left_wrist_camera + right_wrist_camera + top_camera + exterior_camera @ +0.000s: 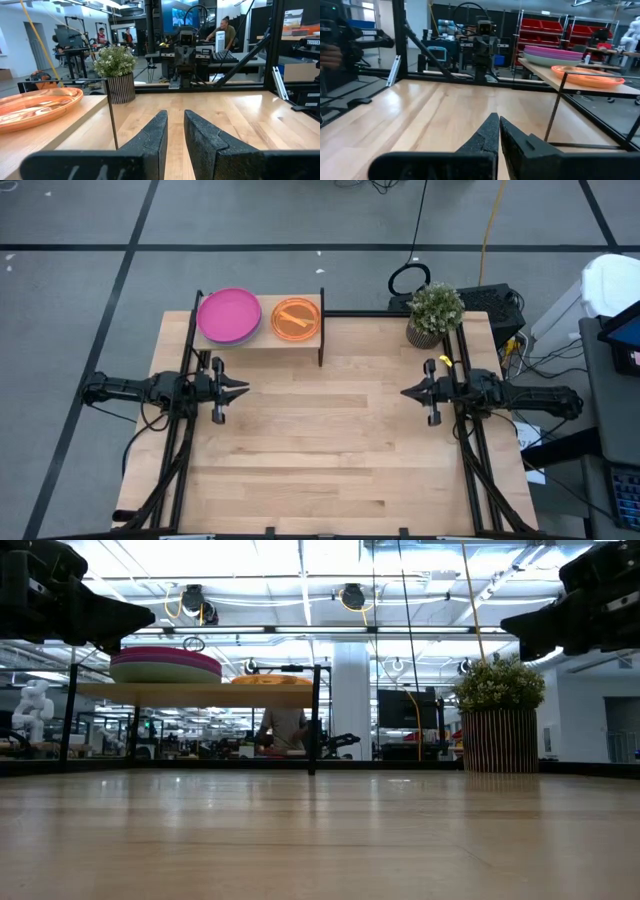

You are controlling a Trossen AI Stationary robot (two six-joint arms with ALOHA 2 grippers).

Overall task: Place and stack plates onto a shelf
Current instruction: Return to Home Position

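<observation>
The shelf [260,338] stands at the table's far edge, left of centre. On it rest a stack of plates with a magenta plate [229,315] on top at its left, and a single orange plate [296,318] at its right. In the low view the magenta-topped stack [165,665] and the orange plate [272,680] sit flat on the board. My left gripper [240,388] hovers at the table's left side, empty, its fingers a narrow gap apart [176,114]. My right gripper [408,392] hovers at the right side, shut and empty [499,118].
A potted plant [435,313] stands at the table's far right corner. Black frame rails [470,460] run along the table's left and right sides. The bare wooden tabletop [330,440] stretches between the two arms. People stand in the room beyond the table.
</observation>
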